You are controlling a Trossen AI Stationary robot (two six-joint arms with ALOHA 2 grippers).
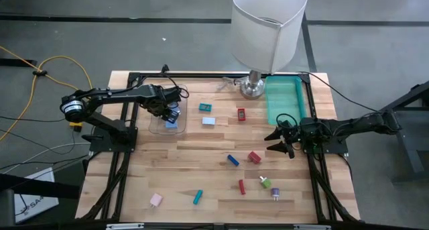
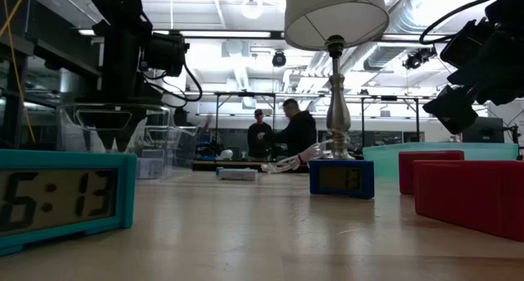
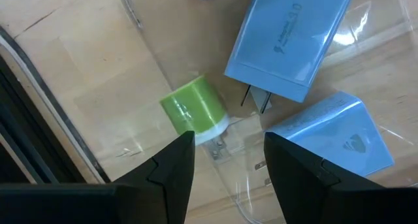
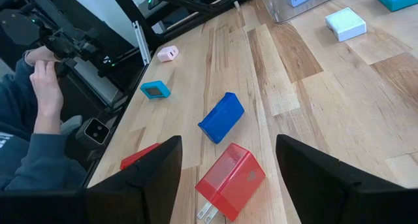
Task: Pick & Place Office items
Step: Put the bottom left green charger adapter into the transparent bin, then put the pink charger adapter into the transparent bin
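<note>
My left gripper (image 1: pixel 171 113) hangs pointing down over a clear plastic tray (image 1: pixel 158 127) at the table's left, its fingers open (image 3: pixel 228 138). On the tray's floor, just past the fingertips, a green cylinder piece (image 3: pixel 192 108) lies on its side beside two light blue blocks (image 3: pixel 287 38) (image 3: pixel 339 136). My right gripper (image 1: pixel 281 140) waits open at the table's right edge, nothing between its fingers. Other office items lie scattered on the wood: a red block (image 4: pixel 232 178), a dark blue block (image 4: pixel 221 117), a teal piece (image 4: pixel 155 89) and a pink piece (image 4: pixel 168 53).
A big white-shaded lamp (image 1: pixel 267 29) stands at the far edge beside a teal bin (image 1: pixel 285 102). More small pieces lie near the front: red (image 1: pixel 242 186), green (image 1: pixel 266 183), teal (image 1: pixel 198 197). A person's hand (image 4: pixel 42 87) shows beyond the table's edge.
</note>
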